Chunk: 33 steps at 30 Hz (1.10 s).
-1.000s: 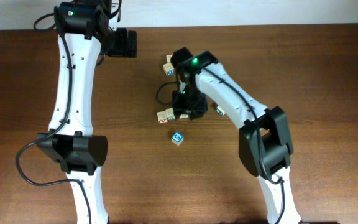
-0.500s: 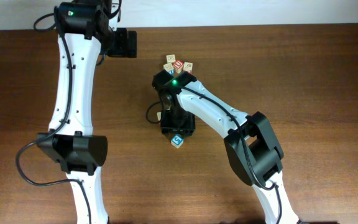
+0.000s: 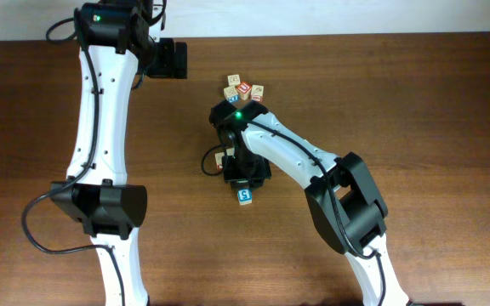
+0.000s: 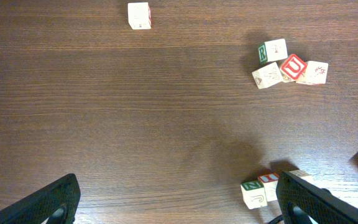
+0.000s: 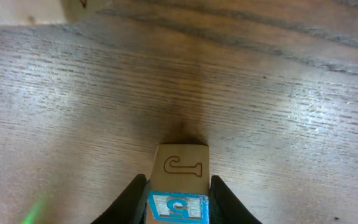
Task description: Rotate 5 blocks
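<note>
You have a dark brown wood-grain surface [image 3: 449, 102] filling the view, with a pale strip [image 3: 313, 17] along its far edge.

Clustered blocks [image 4: 272, 50] leave seemingly tight gaps; surrounding table [image 4: 104, 124] open.

From my remote station this read as a robotics lab set-up, not a home or a shop. A dark brown wooden bench [image 3: 432, 110] filled the overhead view, and a pale strip [image 3: 339, 17] ran along its far edge. Two white-and-black jointed arms, the left arm [image 3: 100, 110] and the right arm [image 3: 287, 146], reached over it from the near edge, each showing a small green status light. A black cable [image 3: 25, 223] looped loose beside the left arm. Little lettered toy blocks [image 4: 272, 50] lay scattered on the bare wood.
</note>
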{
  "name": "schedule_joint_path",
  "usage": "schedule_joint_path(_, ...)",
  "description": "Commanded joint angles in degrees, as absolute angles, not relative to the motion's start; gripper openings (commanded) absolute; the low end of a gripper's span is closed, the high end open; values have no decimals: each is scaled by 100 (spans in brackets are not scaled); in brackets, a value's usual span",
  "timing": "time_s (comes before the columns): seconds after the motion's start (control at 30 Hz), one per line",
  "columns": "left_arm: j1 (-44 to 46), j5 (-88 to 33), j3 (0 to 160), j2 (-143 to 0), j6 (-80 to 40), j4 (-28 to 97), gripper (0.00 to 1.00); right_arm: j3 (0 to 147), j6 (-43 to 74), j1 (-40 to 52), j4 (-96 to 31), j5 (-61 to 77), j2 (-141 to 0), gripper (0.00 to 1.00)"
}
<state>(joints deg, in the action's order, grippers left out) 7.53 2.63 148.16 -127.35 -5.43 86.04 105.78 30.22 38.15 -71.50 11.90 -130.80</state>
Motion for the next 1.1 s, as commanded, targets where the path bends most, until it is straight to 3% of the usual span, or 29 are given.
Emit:
schedule_joint_path(0.0,742,327,14779,-12567,-515,8595,99,10516,2886,3850,-7113,950,-13087,25)
schedule_joint_path(0.13,740,329,14779,-12567,-515,8595,99,10516,2818,3804,-7102,1004,-13087,26)
schedule_joint_path(0.2,740,329,14779,-12567,-515,8595,99,10519,2598,3774,-7168,1398,-13087,42)
schedule_joint_path(0.3,740,329,14779,-12567,-515,8595,99,10516,2591,3756,-7310,1500,-13087,48)
schedule_joint_path(0.37,742,327,14779,-12567,-515,8595,99,10516,2593,3785,-7312,1476,-13087,47)
schedule_joint_path(0.63,740,329,14779,-12567,-515,8595,99,10479,2593,3822,-7321,1253,-13087,25)
schedule_joint_path(1.07,735,327,14779,-12567,-517,8595,99,10613,2563,3096,-7271,1135,-13087,25)
